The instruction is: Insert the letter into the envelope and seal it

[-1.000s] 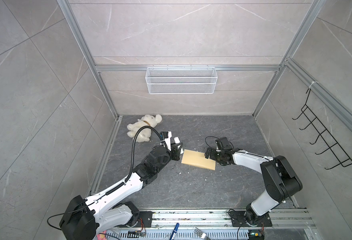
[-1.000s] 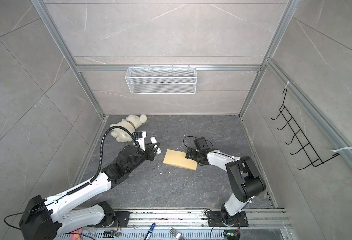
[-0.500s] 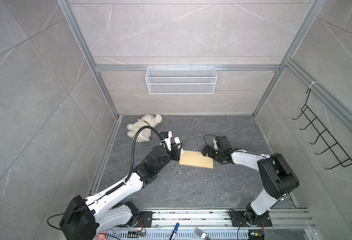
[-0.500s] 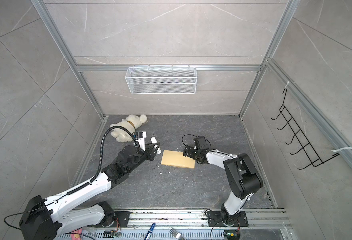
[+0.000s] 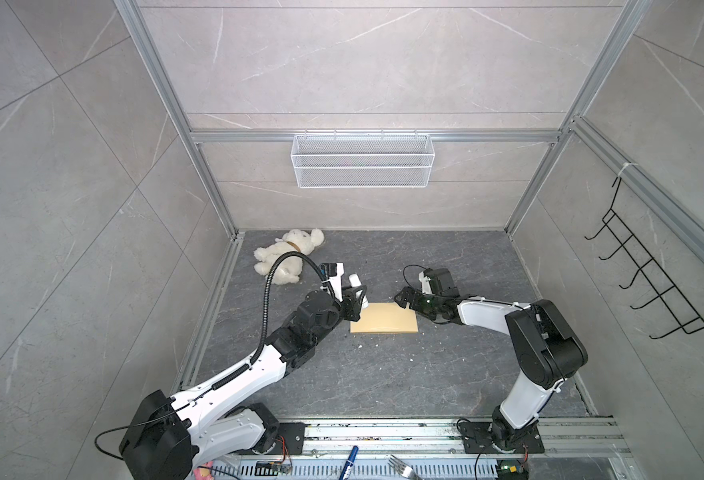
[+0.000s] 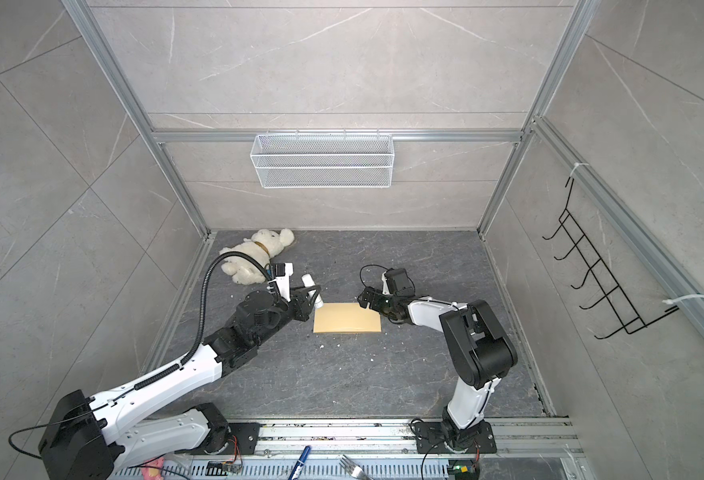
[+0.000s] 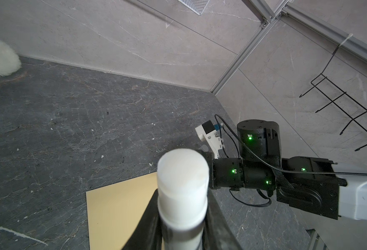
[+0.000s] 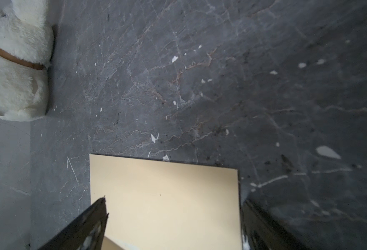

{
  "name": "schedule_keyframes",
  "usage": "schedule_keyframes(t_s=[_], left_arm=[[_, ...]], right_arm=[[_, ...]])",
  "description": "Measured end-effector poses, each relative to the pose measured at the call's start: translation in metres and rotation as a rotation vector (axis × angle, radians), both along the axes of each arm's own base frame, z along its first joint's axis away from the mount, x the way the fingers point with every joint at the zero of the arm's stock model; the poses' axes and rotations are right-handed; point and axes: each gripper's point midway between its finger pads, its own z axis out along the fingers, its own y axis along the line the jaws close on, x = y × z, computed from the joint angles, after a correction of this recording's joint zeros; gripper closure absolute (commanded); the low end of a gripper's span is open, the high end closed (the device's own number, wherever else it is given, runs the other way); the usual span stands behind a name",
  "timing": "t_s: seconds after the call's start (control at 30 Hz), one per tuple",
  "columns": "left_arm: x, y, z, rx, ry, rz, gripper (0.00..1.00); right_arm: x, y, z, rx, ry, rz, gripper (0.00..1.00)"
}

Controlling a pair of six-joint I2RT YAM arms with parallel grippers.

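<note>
**Between the two pincers: envelope flat on the floor, left one holds a tube, right one is open**

Left pincer (image 7: 182, 194) is clenched on a white tube (image 7: 182, 168), and the tube end sticks out past the tips. Probably a glue stick, but that's my guess. Right pincer (image 5: 402, 297) is released, jaws wide. Envelope (image 5: 383, 319) lies flat on the dark floor (image 5: 383, 374), just ahead of the left tips and under and ahead of the right ones. So the pincers sit at its opposite ends. Letter isn't visible in any view. It could be inside; cannot tell.

Handling, judged: the envelope is thin, light paper. It bends easily and likely skates on that smooth floor. Lying flat, it gives no lip to pinch. Take it at a corner or the flap edge, or pin it with one pincer while the other works. A hard squeeze would crease it. The tube is stiff, so no such worry.

Views:
- **Right wrist:** shows the jaw spread properly, with the envelope (image 8: 167, 201) nearly filling the gap. A slanted edge close to the pincer may be the flap. Top views are too small for that.
- **Right tips touching the paper:** cannot tell from either.
- **Left wrist:** shows the grip on the tube clearly. Top views only show the tube (image 6: 310, 284) poking out.
- **Top views only:** the whole envelope outline. A plush bear (image 5: 288, 255) well beyond the left pincer, near the far wall, shows in the wrist views too.
</note>
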Motion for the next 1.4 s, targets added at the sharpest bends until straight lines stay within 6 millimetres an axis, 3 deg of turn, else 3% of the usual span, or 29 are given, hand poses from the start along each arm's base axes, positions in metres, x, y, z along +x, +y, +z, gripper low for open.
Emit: schedule_keyframes(t_s=[0.1,0.17,0.33,0.43,0.67,1.0,1.4], left_arm=[[0.005,0.004,-0.001,-0.041,0.044,0.019,1.0],[0.013,0.01,0.0,-0.088,0.089,0.043,1.0],[0.032,0.026,-0.002,-0.266,0.237,0.091,1.0],[0.034,0.025,-0.005,-0.357,0.322,0.089,1.0],[0.025,0.009,0.007,-0.508,0.467,0.023,1.0],[0.018,0.001,0.015,-0.596,0.556,-0.019,1.0],[0.015,-0.003,0.018,-0.613,0.572,-0.043,1.0]], right_arm=[[-0.005,0.004,0.004,-0.005,-0.046,0.022,0.02],[-0.013,0.004,0.017,-0.022,-0.123,0.044,0.01],[-0.038,0.018,0.096,-0.02,-0.517,0.125,0.01],[-0.056,0.031,0.139,-0.021,-0.766,0.174,0.01],[-0.098,0.073,0.184,-0.059,-1.141,0.303,0.02],[-0.12,0.116,0.209,-0.11,-1.405,0.34,0.13],[-0.105,0.127,0.227,-0.101,-1.47,0.234,0.35]])
